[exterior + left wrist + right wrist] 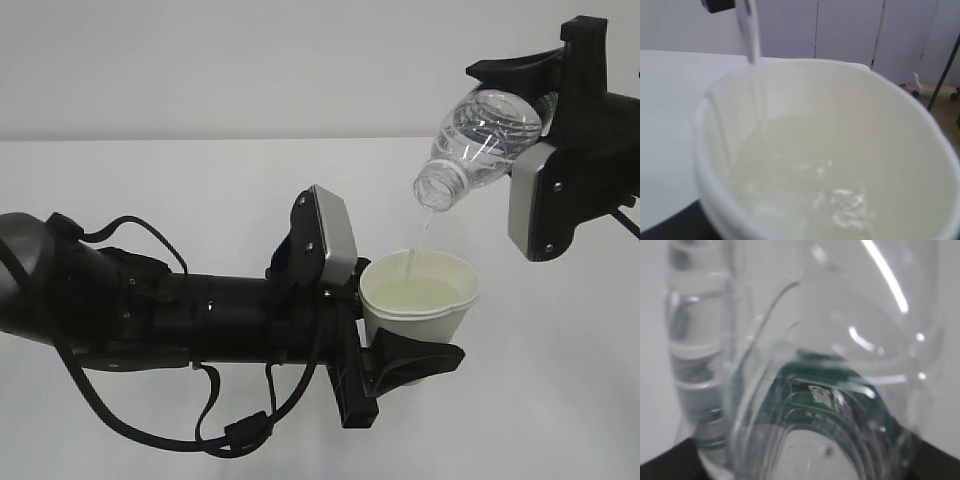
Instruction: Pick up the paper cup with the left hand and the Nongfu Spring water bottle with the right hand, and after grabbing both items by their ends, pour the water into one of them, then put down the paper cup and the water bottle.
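Note:
The cream paper cup is held upright above the table, my left gripper shut on its lower body. My right gripper is shut on the base end of the clear Nongfu Spring water bottle, which tilts mouth-down to the left over the cup. A thin stream of water falls from the mouth into the cup. In the left wrist view the paper cup fills the frame, with the water pooled inside and the stream entering at the far rim. The bottle fills the right wrist view; its green label shows through the plastic.
The white table runs under both arms, with a plain pale wall behind. In the left wrist view, white cabinet doors and a dark stand leg lie beyond the table's far edge.

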